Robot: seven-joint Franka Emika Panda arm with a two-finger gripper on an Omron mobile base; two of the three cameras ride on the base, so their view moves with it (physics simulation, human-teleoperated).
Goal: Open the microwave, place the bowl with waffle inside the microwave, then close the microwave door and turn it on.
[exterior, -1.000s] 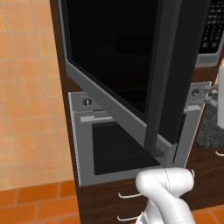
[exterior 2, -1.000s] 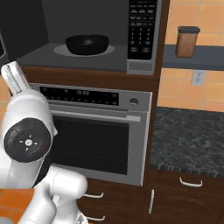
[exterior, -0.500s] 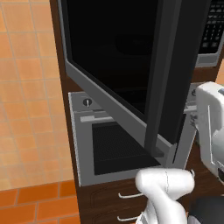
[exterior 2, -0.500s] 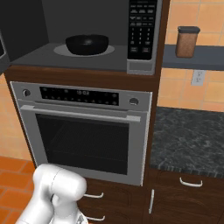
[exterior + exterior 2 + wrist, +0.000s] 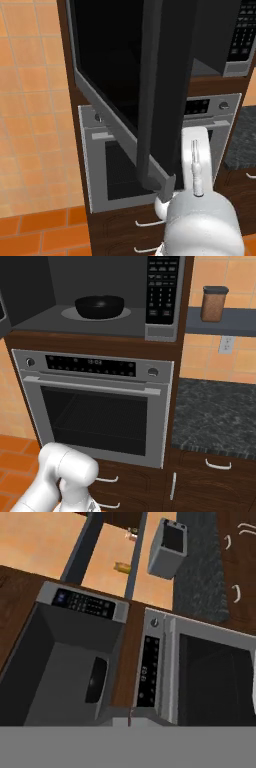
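The microwave (image 5: 95, 321) stands open above the oven. Inside it a black bowl (image 5: 99, 306) rests on the round turntable; I cannot make out the waffle in it. The microwave door (image 5: 112, 65) is swung far out toward me, its dark edge (image 5: 160, 100) facing the left base camera. The keypad (image 5: 162, 288) sits at the right of the cavity. In the rolled hand view the cavity (image 5: 60, 662) lies at the left with the bowl (image 5: 97, 680) seen edge-on. My gripper (image 5: 129, 718) is pulled back from the microwave, shut, with nothing in it.
A grey oven (image 5: 95, 401) with two knobs sits below the microwave. To its right are a dark stone counter (image 5: 215, 411), a brown jar (image 5: 214, 303) on a shelf and a grey toaster (image 5: 167, 548). My white arm (image 5: 196, 165) stands folded low before the oven.
My arm swung away from the left of the oven and folded low in front of it. The gripper closed empty. The bowl has not moved; the door has swung further open.
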